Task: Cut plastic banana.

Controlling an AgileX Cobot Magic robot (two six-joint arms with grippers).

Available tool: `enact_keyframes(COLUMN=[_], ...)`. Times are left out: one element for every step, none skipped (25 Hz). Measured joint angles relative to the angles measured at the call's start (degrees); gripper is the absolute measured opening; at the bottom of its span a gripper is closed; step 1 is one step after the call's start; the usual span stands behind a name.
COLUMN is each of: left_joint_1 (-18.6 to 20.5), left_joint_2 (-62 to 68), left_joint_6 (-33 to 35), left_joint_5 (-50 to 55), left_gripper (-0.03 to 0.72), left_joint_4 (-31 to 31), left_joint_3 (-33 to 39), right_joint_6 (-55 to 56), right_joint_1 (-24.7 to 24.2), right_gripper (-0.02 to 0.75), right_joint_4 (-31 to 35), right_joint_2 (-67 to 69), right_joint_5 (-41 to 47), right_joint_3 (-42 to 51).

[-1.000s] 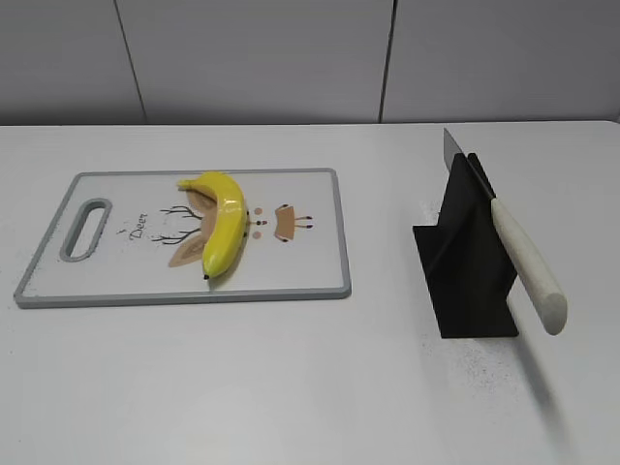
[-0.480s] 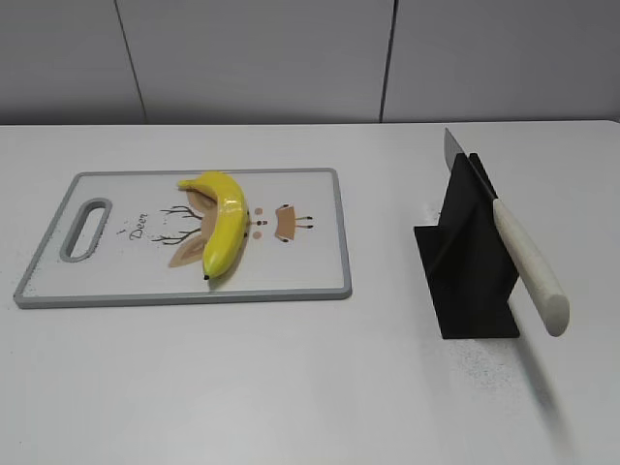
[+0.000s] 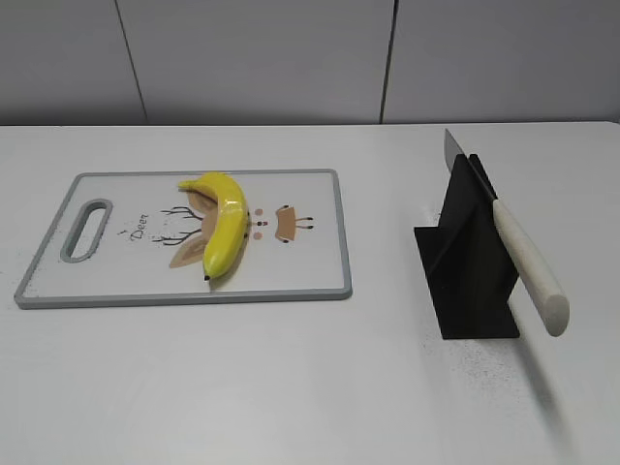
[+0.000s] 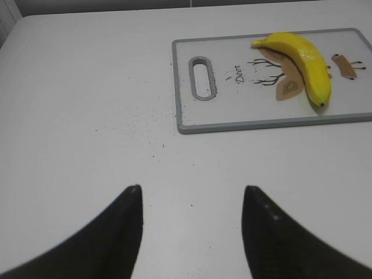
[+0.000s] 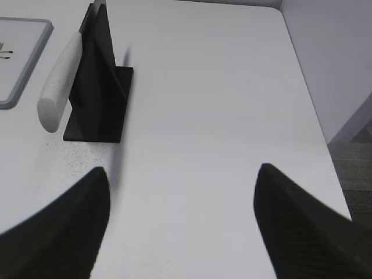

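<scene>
Plastic banana (image 3: pixel 224 223) lying whole on the grey-rimmed cutting board (image 3: pixel 320 276) at centre left of the exterior frame, long axis running from upper left down toward the near edge, tip just short of the board's rim. Knife (image 3: pixel 518 257) propped in a black stand (image 3: pixel 470 276) at right of frame, blade up and away, pale handle (image 5: pixel 58 81) slanting down toward the near edge of the white counter (image 3: pixel 310 387) — well apart from the board. Neither arm visible in the exterior frame. Right fingers (image 5: pixel 180 224) spread wide and empty at the bottom of the wrist frame, knife handle off to the upper left of them, the stand between handle and open counter. Left fingers (image 4: pixel 192 232) likewise parted and holding nothing, low in their own frame, banana far off at upper right beyond the board's handle slot (image 4: pixel 201 77). Judged from this: nothing cut yet, knife untouched, right arm the nearer to the handle, left arm the nearer to the fruit. Both wrists pitched down toward the counter, hanging back from the work — a reach up and to the left likely needed before any grip on the handle.
</scene>
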Motion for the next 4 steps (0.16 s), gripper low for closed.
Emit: enact_keyframes(left_joint_1=[0.0,0.0,0.0,0.0], left_joint_2=[0.0,0.0,0.0,0.0], left_joint_6=[0.0,0.0,0.0,0.0], left_joint_5=[0.0,0.0,0.0,0.0], left_gripper=[0.535,0.535,0.535,0.535], left_joint_4=[0.0,0.0,0.0,0.0], left_joint_3=[0.0,0.0,0.0,0.0], right_joint_6=[0.0,0.0,0.0,0.0], right_joint_1=[0.0,0.0,0.0,0.0], right_gripper=[0.584,0.584,0.584,0.584], right_joint_4=[0.0,0.0,0.0,0.0], right_joint_2=[0.0,0.0,0.0,0.0], right_joint_5=[0.0,0.0,0.0,0.0], right_joint_3=[0.0,0.0,0.0,0.0])
